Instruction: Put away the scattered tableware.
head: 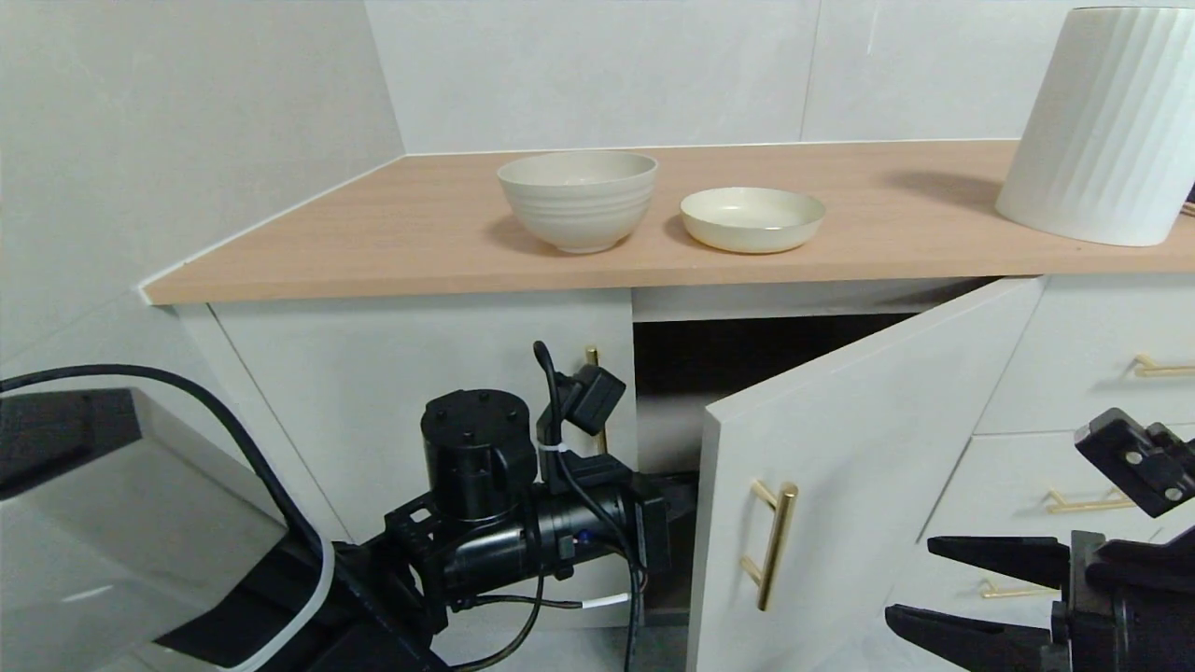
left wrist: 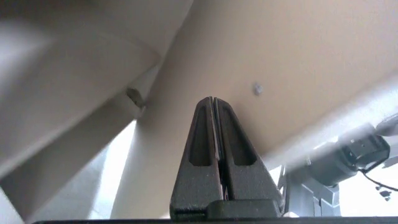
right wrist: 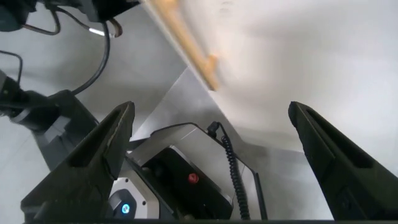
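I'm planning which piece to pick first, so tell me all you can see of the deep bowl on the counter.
The deep bowl is round and cream-white, with fine horizontal ridges around its upper outer wall and a narrow base. It looks like glazed ceramic. It stands upright, mouth up, on the wooden countertop, to the left of the shallow dish and apart from it. Only the countertop touches it.

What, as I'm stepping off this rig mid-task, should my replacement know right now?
Left gripper: shut, empty, low at the cabinet opening.
Right gripper: open, empty, beside the cabinet door.
Bowl and shallow dish: side by side, not touching, on the countertop.
Done: door open.
Left: both pieces, probably into the cabinet.
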Tool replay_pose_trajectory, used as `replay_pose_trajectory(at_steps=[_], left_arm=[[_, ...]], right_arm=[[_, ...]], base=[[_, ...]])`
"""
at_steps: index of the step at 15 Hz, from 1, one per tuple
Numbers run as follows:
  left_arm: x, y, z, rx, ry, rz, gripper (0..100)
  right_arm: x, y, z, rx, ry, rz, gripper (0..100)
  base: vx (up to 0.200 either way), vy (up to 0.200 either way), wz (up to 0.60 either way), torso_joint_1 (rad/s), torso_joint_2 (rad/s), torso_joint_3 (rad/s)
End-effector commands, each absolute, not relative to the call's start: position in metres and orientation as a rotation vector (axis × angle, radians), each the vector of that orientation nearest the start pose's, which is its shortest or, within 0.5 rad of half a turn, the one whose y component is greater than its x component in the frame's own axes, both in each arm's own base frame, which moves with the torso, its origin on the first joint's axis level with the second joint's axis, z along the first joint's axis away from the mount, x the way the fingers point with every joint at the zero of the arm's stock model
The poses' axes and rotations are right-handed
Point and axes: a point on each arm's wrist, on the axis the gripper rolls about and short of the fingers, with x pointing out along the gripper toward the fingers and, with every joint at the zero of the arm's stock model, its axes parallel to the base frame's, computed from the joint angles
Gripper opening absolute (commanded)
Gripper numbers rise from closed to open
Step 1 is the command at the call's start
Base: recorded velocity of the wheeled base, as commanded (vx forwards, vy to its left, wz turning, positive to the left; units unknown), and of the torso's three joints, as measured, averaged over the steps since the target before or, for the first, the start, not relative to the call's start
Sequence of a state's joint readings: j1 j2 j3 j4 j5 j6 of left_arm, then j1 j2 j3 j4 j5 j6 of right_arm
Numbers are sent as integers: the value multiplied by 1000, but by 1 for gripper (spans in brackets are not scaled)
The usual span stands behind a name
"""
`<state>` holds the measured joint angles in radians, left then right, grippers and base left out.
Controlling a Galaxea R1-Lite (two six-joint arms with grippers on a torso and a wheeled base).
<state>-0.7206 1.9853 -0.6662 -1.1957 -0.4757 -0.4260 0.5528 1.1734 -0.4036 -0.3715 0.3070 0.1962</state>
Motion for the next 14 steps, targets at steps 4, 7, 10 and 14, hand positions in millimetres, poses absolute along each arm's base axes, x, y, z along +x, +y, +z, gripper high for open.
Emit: replay_pose_trajectory(at_steps=[4,7,10,14], left_arm=[[261,-244,113,-362,355,-1132,0],[270,-252,116,-358,383,-1114,0],[269,-260,121,-355,381,-1100,0],[265,-263,127,-356,368,-1111,0]], right_arm=[[126,86,171,131,480,810,100],[125,86,172,132,474,811,100],[124,85,173,133,466,812,100],[120,84,178,135,436,829,100]], base=[[0,0,0,0,0,0],[0,0,0,0,0,0],[-67,0,0,1,1,4],[-200,0,0,8,4,1]])
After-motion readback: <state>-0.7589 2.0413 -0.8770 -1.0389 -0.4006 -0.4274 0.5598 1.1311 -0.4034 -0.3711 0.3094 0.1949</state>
